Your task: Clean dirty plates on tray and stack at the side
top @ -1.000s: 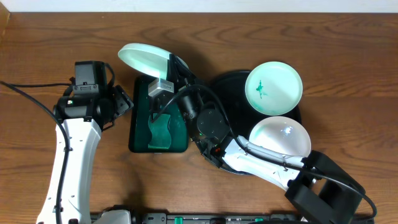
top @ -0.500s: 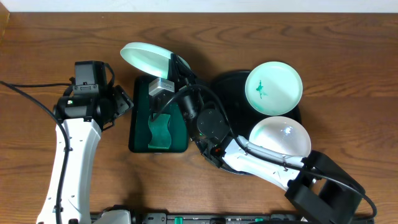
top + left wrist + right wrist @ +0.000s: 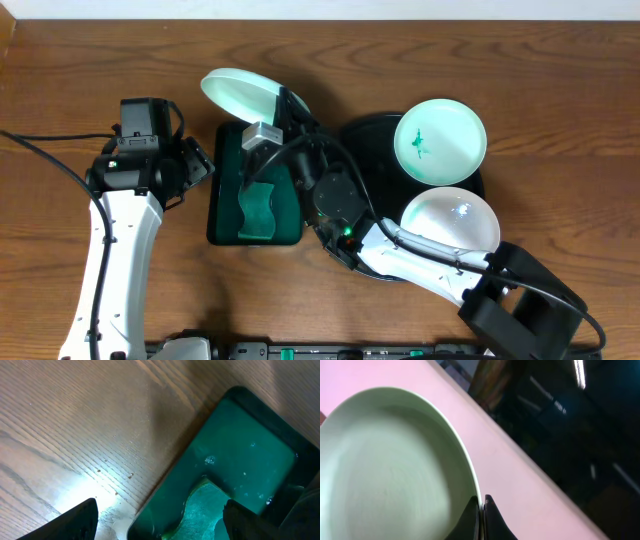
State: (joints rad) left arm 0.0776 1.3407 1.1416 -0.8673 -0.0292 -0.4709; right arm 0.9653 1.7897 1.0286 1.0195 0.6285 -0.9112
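Note:
My right gripper (image 3: 282,103) is shut on the rim of a tilted mint-white plate (image 3: 238,95), held up over the far end of the small dark green tray (image 3: 222,195); the wrist view shows the plate (image 3: 395,465) pinched between the fingertips (image 3: 482,502). Two more plates lie on the black round tray (image 3: 368,130): one with a green smear (image 3: 440,140) at the back, one (image 3: 450,220) in front. My left gripper (image 3: 160,520) is open, hovering just left of the green tray and its green cloth (image 3: 200,510).
The green cloth (image 3: 260,210) lies in the dark green tray. The right arm (image 3: 400,250) stretches across the black tray's front. Bare wooden table (image 3: 560,110) lies right and left of the trays.
The held plate has shifted slightly to the right with the right gripper. The left arm has not moved.

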